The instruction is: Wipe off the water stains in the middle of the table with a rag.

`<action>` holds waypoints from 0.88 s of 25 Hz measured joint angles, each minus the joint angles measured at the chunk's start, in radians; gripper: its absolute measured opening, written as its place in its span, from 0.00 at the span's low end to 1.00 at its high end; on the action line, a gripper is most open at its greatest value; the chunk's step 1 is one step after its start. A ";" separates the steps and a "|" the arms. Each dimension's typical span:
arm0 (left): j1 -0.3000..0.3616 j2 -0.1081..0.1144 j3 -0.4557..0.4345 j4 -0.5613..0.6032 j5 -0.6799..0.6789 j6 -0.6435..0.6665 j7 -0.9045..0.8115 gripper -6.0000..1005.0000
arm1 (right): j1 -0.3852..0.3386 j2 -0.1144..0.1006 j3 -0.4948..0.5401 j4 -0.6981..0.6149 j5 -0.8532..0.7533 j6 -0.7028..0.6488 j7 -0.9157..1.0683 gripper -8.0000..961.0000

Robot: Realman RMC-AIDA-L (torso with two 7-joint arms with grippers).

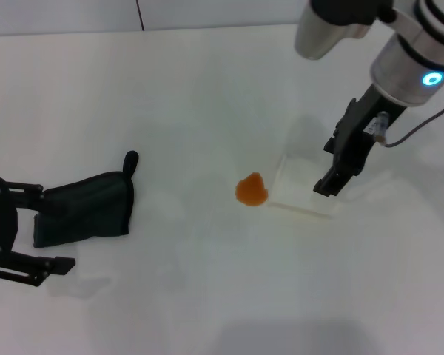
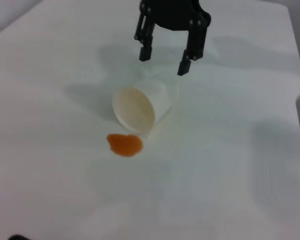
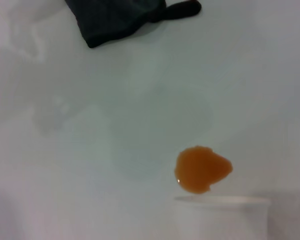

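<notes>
The water stain (image 1: 251, 190) is a small glossy orange blob in the middle of the white table (image 1: 207, 81). It also shows in the left wrist view (image 2: 124, 145) and the right wrist view (image 3: 202, 169). The dark green-black rag (image 1: 85, 209) lies flat at the left, its black loop tab (image 1: 130, 160) pointing away; its far end shows in the right wrist view (image 3: 117, 20). My left gripper (image 1: 58, 225) is open, its fingers well above the table near the rag's left end. My right gripper (image 1: 331, 170) is open and empty, just above a tipped cup, as the left wrist view (image 2: 164, 62) shows.
A pale translucent cup (image 1: 303, 188) lies on its side just right of the stain, its mouth toward the blob (image 2: 140, 107); its rim shows in the right wrist view (image 3: 222, 215). The table's right edge (image 2: 297, 100) shows in the left wrist view.
</notes>
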 joint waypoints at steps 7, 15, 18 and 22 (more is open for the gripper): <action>-0.007 -0.015 0.002 0.000 0.029 0.000 0.003 0.81 | 0.120 0.008 -0.050 0.175 -0.008 0.068 0.072 0.77; -0.015 -0.019 0.002 0.000 0.033 0.000 0.005 0.81 | 0.241 0.012 -0.109 0.388 -0.003 0.125 0.084 0.77; -0.018 -0.019 0.002 0.000 0.033 0.000 0.003 0.81 | 0.245 0.012 -0.126 0.396 0.002 0.134 0.087 0.77; -0.027 -0.019 0.002 0.000 0.033 0.000 -0.001 0.81 | 0.256 0.012 -0.133 0.436 0.008 0.152 0.088 0.77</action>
